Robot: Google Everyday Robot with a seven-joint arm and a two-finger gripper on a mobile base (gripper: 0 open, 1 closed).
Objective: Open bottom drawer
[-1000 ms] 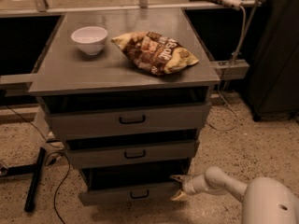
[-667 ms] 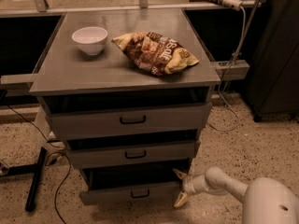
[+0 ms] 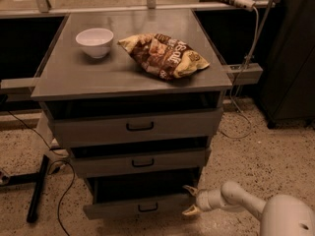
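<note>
Bottom drawer [image 3: 114, 210], lowest of three grey fronts, stands partly pulled out; the claw [image 3: 191, 200] (fingers spread apart) sits at its right end, near the floor.

Cabinet top [image 3: 98, 75], matt grey metal with a dull sheen; bottom drawer [image 3: 115, 210], same flat grey metal front, with black bar handle [image 3: 148, 208]. Bowl [image 3: 95, 42], smooth glossy white; snack bag [image 3: 165, 55], crinkled shiny film; floor [image 3: 266, 156], speckled, stone-like. Gripper [image 3: 190, 200], at the right end of the bottom drawer front, fingers spread, pale smooth tips on a glossy white arm [image 3: 238, 196].
</note>
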